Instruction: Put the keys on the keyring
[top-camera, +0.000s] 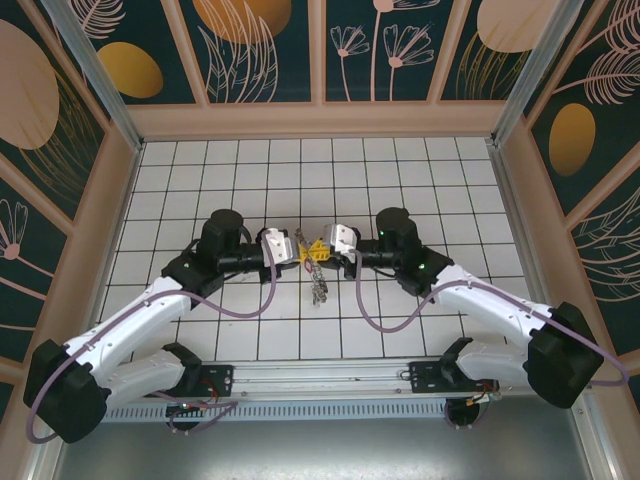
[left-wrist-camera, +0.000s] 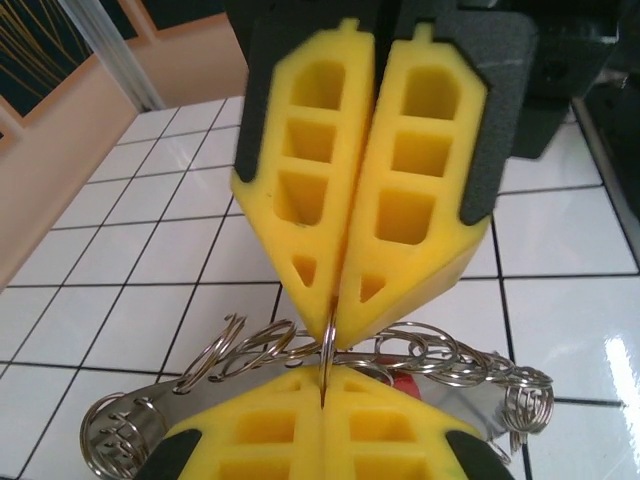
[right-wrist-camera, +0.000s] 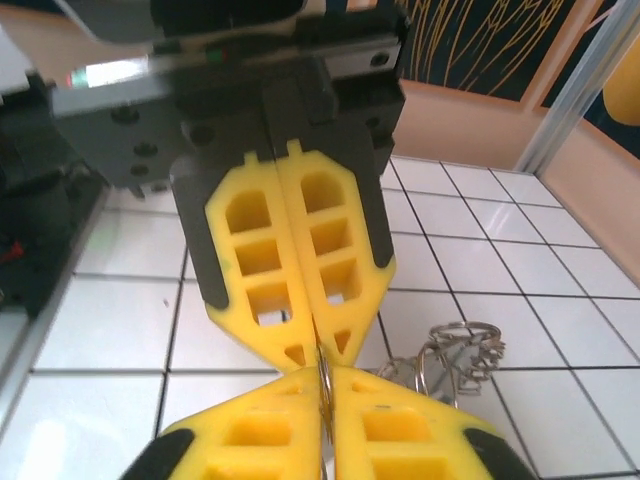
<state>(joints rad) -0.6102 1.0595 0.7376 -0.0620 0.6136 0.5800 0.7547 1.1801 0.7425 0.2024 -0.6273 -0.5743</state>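
Note:
Both grippers meet over the middle of the tiles. My left gripper (top-camera: 305, 250) (left-wrist-camera: 322, 395) and my right gripper (top-camera: 320, 250) (right-wrist-camera: 323, 385) are tip to tip, the left shut on and the right opening around the same thin silvery ring of the keyring (left-wrist-camera: 327, 345), seen edge on. Several small split rings (left-wrist-camera: 440, 355) (right-wrist-camera: 455, 350) are strung beside it, with a bit of red tag (left-wrist-camera: 405, 385) behind my left fingers. The bundle of keys (top-camera: 318, 282) hangs below the fingertips; single keys are too small to tell apart.
White tiled floor (top-camera: 440, 190) walled by patterned panels on three sides, with a metal rail (top-camera: 320, 375) along the near edge. Both arms (top-camera: 130, 330) (top-camera: 490, 305) reach in from the near corners. Open tiles lie behind and to both sides of the grippers.

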